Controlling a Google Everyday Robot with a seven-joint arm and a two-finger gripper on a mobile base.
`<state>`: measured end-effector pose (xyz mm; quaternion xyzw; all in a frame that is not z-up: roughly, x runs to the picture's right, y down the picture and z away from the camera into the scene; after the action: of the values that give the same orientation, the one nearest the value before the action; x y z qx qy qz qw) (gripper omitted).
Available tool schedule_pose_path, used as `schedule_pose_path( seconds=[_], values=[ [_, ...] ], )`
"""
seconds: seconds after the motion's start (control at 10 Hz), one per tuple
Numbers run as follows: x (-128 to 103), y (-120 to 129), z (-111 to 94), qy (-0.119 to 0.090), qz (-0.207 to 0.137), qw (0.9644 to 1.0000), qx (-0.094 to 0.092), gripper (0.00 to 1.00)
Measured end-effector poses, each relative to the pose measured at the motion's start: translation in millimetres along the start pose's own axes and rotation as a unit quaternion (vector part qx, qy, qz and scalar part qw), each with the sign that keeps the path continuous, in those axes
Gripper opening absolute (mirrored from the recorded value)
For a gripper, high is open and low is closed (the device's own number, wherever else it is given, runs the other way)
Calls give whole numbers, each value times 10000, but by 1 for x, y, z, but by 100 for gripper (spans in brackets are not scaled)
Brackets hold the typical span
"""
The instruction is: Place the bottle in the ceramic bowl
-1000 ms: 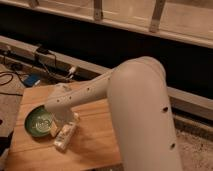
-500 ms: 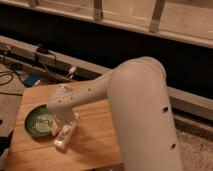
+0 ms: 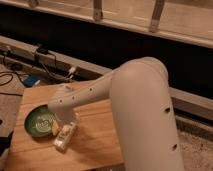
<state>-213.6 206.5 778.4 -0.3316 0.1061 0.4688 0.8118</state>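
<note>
At the far left edge of the frame, dark cables trail over the floor. A small blue object lies just beyond the back left corner of the wooden table. Above them, in the upper left, a dark plug or adapter sits on a pale ledge that runs diagonally down toward the right.

On the left part of the table rests the ceramic bowl, green and shallow with a paler pattern at its centre. Nothing lies inside it. Just right of the bowl, at its right rim, the gripper points down from a rounded white wrist. It sits low over the table, above the upper end of the bottle. The wrist covers most of it from above, but the gripper is apart, not clamped on the bottle.

The bottle is pale and lies outside the bowl, just beside its lower right edge. Its length runs from the gripper down toward the front edge of the table. It rests flat on the wood.

From the wrist, the white arm rises rightward across the table. It swells into a large elbow that fills the centre and lower right of the frame. Behind it, a dark band runs across the upper frame, and above that stand metal brackets.
</note>
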Motion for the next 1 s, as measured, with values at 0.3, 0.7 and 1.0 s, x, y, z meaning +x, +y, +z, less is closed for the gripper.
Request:
schedule_pose_path(
  seconds=[0.3,0.7,1.0],
  values=[
    [-1,1,4,51,-59,9999,101,80],
    [-3,-4,21,211,3,9993,321,80],
    [-1,-5,38,418,67,9984,371,79]
  ],
)
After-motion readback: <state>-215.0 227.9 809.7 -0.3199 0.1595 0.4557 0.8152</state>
